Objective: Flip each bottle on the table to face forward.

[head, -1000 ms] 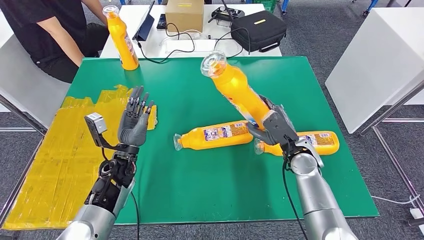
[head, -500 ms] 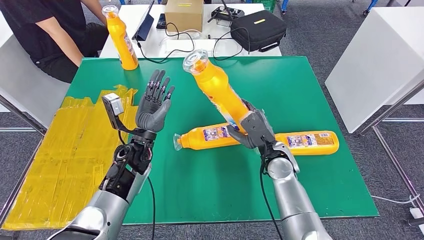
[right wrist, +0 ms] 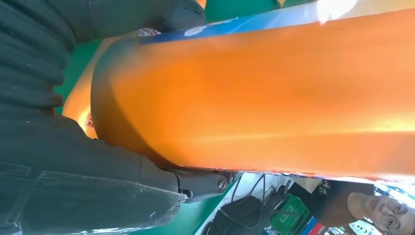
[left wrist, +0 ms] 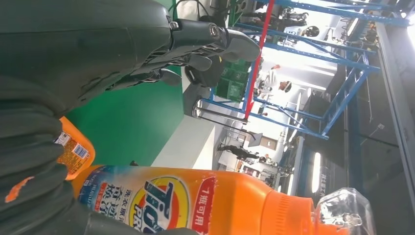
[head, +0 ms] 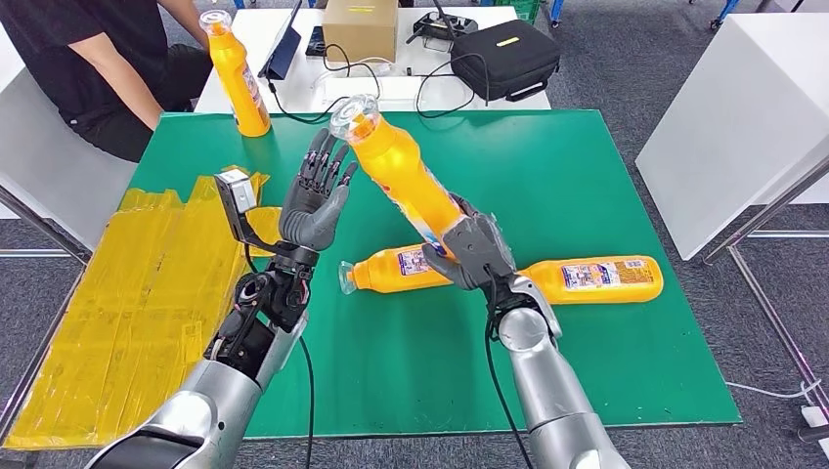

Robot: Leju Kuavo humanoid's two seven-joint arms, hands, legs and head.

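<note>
Four orange bottles: one held (head: 406,181), two lying (head: 411,266), one upright (head: 238,78).

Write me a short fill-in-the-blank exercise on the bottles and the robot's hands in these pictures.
1. The right hand grips the tilted bottle near its ____.
2. The left hand holds ____.
3. ____ bottles lie flat on the green table.
4. The standing bottle is near the table's far ____ corner.

Missing words: base; nothing; two; left

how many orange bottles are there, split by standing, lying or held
Standing on the table: 1, upright bottle
Lying on the table: 2, left lying bottle, right lying bottle
Held by the right hand: 1, held bottle
Total: 4
</note>
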